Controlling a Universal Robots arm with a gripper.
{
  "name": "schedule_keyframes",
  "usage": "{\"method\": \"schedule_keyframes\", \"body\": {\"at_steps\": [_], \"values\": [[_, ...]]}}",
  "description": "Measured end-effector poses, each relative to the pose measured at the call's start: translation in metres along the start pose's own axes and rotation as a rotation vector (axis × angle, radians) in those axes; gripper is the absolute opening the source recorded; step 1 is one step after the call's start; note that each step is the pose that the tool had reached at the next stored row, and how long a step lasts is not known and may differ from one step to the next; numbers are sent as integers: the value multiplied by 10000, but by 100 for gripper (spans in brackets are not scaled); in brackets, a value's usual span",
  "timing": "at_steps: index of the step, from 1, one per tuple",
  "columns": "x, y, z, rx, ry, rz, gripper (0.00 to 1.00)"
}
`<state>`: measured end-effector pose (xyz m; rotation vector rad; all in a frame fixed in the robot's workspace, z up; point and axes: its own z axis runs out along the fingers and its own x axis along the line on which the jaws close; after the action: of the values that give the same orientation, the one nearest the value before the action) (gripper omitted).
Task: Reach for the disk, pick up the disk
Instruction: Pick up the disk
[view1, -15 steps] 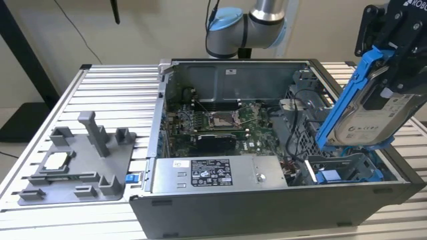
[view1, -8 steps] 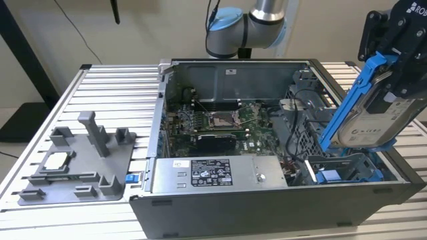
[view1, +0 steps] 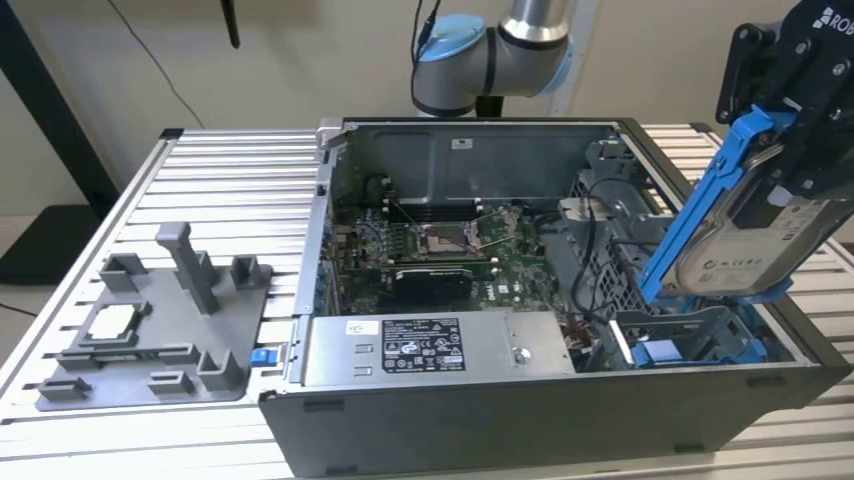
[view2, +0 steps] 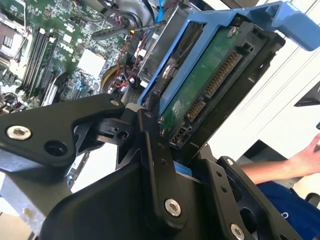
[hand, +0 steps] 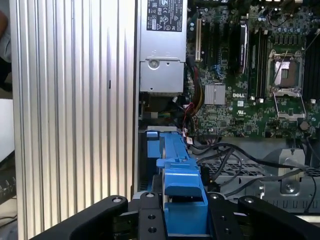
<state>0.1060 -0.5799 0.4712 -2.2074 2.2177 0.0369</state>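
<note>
**Disk held in the gripper above the open computer case**

In the exterior view the black gripper (view1: 781, 150) hangs at the exterior view's right, above the right end of the open computer case (view1: 534, 420). Its fingers are pinched on the disk (view1: 741, 230), a silver-grey hard drive with a white label in a bright blue frame. The disk is tilted steeply, its upper end between the fingers and its lower end just above the grey drive bay (view1: 681, 335) in the case's corner, where a small blue bracket (view1: 657, 352) lies.

In the second wrist view the disk's green circuit-board underside (view2: 210, 85) and its connector face the camera, with the blue frame along its edges and the black fingers (view2: 155, 150) clamped on either side. A person's bare arm (view2: 280, 167) and blue clothing show behind.

In the first wrist view the blue frame's edge (hand: 182, 195) sits between the two fingers, with the motherboard (hand: 250, 90) and the silver power supply (hand: 162, 45) beyond it.

The case stands on a slatted aluminium table (view1: 227, 190). On the table, at the exterior view's left and well apart from the gripper, lies a grey fixture plate (view1: 154, 330) with upright posts and a small square chip (view1: 110, 322).
</note>
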Motion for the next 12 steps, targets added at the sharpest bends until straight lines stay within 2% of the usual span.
{"method": "schedule_keyframes", "body": {"at_steps": [12], "values": [[2, -1, 70, -7, 4, -264, 0]]}}
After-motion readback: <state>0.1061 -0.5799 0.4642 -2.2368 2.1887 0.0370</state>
